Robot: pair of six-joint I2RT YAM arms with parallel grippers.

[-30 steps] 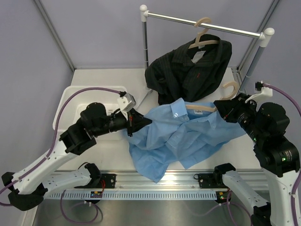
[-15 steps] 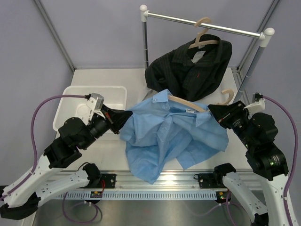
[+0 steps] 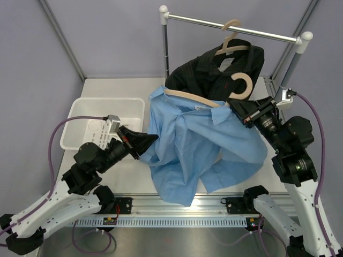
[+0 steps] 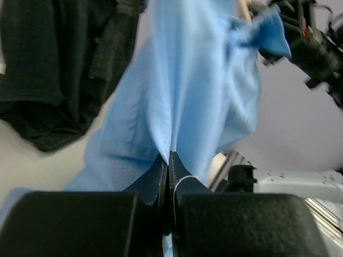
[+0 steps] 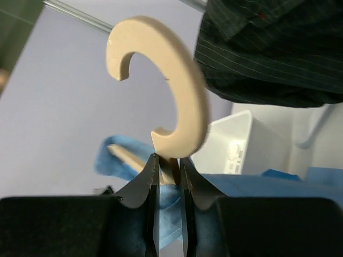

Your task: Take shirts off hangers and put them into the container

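Note:
The light blue shirt (image 3: 198,144) hangs stretched between both grippers above the table. My right gripper (image 3: 237,108) is shut on the neck of its beige hanger (image 3: 242,85), just below the hook (image 5: 182,80), with the jaws (image 5: 167,160) pinching the wood. The hanger's arm (image 3: 185,96) is still inside the collar. At the shirt's left edge my left gripper (image 3: 146,141) is shut on a fold of blue cloth (image 4: 182,80), fingertips (image 4: 169,158) pressed together. The black pinstriped shirt (image 3: 214,75) hangs on a second hanger (image 3: 230,40) on the rail. The white container (image 3: 80,107) sits at the left.
A metal clothes rail (image 3: 236,29) on two posts stands at the back, and the black shirt's hem hangs clear above the table beneath it. The left arm's body lies in front of the container. A slotted aluminium rail (image 3: 177,206) runs along the near edge.
My right gripper has lifted the hanger up and back toward the rail, raising the blue shirt off the table. The left gripper kept its hold on the shirt's edge while its arm drew nearer.

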